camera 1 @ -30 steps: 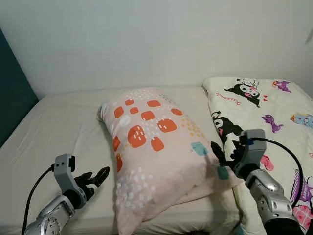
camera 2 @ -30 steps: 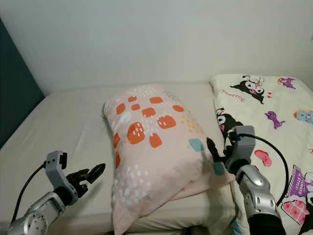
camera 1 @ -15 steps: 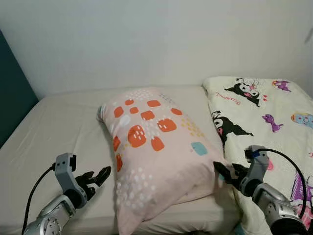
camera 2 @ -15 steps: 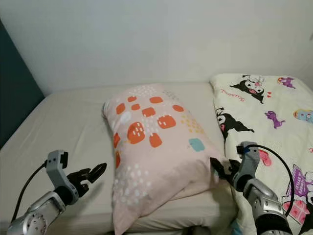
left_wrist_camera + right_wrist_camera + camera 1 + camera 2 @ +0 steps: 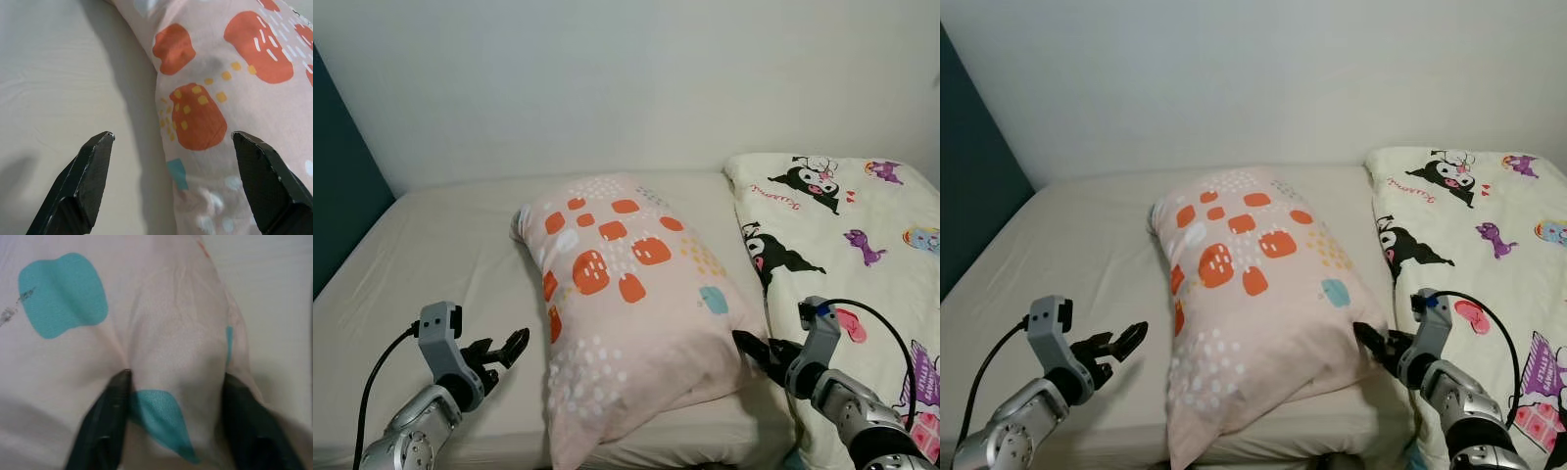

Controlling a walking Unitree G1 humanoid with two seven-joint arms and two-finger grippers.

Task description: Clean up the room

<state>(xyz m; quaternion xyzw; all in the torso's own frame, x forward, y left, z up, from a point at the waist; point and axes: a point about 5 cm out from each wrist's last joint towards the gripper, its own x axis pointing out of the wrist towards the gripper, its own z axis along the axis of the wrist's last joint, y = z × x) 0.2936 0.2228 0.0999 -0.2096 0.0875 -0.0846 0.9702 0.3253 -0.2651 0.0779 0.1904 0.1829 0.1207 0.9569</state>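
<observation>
A pink patterned pillow (image 5: 631, 304) is laid on the bed (image 5: 431, 245), beside a cartoon-print blanket (image 5: 842, 225). Its near right corner is pressed between the parted fingers of the right end effector (image 5: 751, 348). The left end effector (image 5: 504, 347) is held wide apart and empty, just beside the pillow's left edge.

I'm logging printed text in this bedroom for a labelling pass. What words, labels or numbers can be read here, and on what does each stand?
Red script word on the blanket, beside the cartoon figure near its top: too small and blurred to read.
Pillow: patches and dots, no text.
Left gripper and right gripper: no readable marks.
Wall: no text.
</observation>
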